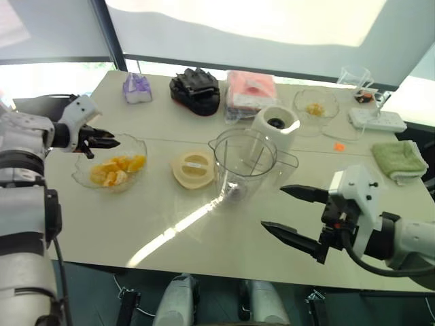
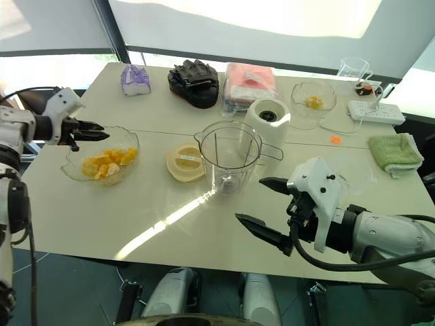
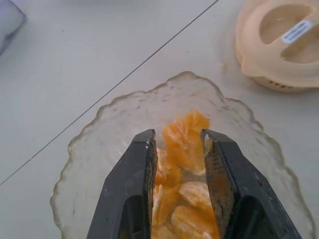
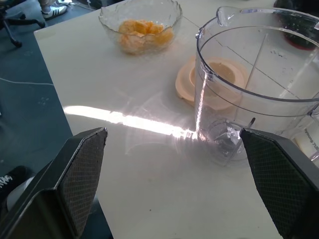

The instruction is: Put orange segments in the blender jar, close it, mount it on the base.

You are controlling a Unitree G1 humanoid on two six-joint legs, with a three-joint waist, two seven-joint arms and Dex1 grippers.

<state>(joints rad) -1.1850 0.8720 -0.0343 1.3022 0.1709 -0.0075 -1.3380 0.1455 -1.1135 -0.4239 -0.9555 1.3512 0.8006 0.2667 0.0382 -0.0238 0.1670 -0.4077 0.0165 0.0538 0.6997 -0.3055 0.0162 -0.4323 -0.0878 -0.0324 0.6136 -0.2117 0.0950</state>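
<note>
1. Glass, scalloped and clear, the bowl (image 1: 87,178) sits at the left of the table (image 1: 204,238) and holds the orange segments (image 1: 117,170) in a loose heap.
2. Above the bowl's far-left rim hangs the left gripper (image 1: 103,142), its black fingers (image 3: 130,189) narrowed to a small gap. From the wrist view segments show through that gap, but I cannot tell whether one is pinched or they simply lie in the bowl below.
3. Just right of the bowl lies the flat cream lid (image 1: 194,169), off the jar.
4. Next comes the blender jar (image 1: 245,163), upright on the table with no fruit in it, blades visible at its bottom; the white base (image 1: 276,126) stands just behind it, socket up and bare.
5. At the right, the right gripper (image 1: 293,214) hovers near the jar with its jaws spread wide, holding nothing.
6. Judged from this, the first step is in hand: moving segments to the jar, with none yet inside.
7. Next, the left arm would need to carry across the lid and release above the jar's wide mouth, provided a segment is actually gripped; otherwise it must dip in again.
</note>
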